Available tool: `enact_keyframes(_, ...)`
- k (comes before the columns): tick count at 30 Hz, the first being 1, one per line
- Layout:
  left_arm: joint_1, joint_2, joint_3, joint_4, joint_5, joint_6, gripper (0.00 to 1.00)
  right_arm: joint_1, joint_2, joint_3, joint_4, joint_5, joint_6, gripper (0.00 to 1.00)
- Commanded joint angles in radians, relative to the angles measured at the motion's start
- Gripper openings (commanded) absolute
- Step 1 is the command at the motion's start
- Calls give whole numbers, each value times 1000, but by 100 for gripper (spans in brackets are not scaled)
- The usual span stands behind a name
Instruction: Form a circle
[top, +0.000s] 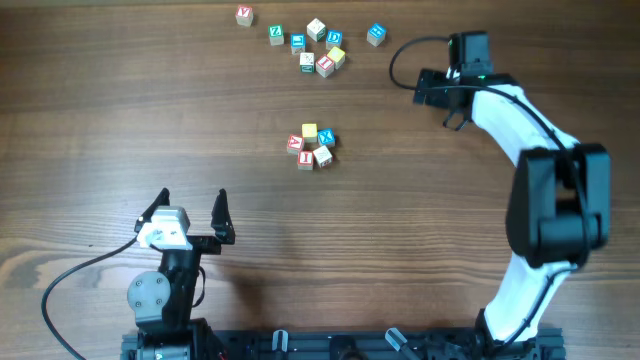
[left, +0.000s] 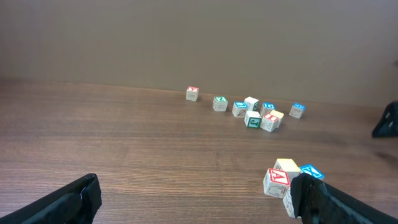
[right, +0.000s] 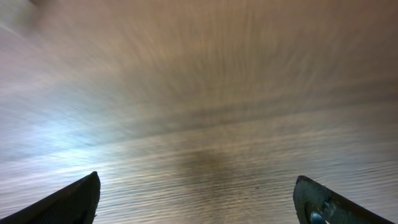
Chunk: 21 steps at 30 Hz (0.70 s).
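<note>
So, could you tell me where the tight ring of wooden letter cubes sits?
Overhead, the ring lies mid-table, below the loose cube scatter, up-right of the left gripper.

You have a brown wooden table (top: 100, 120) with fine streaked grain and a soft satin sheen, pale wooden letter cubes with colour-printed faces in the tight ring (top: 311, 146) and the loose scatter (top: 310, 40), a left gripper (top: 190, 200) of matt black plastic, and a smooth, glossy white shell (top: 497, 118) on the right arm.
</note>
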Motion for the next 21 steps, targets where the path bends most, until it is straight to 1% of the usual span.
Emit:
enact_keyframes(1, -3, -12, -1, -9, 5, 19, 100, 6, -183, 3, 6, -9, 8, 100)
enact_keyframes(13, -3, -12, -1, -9, 5, 19, 100, 6, -630, -3, 3, -9, 9, 100)
enact_keyframes(18, -3, -12, -1, -9, 5, 19, 100, 7, -792, -71, 6, -7, 5, 100)
enact_keyframes(20, -3, -12, -1, -9, 5, 19, 100, 7, -845, -134, -5, 17, -69, 100)
enact_keyframes(21, -3, -12, -1, -9, 5, 19, 100, 8, -895, -233, -10, -13, -151, 100)
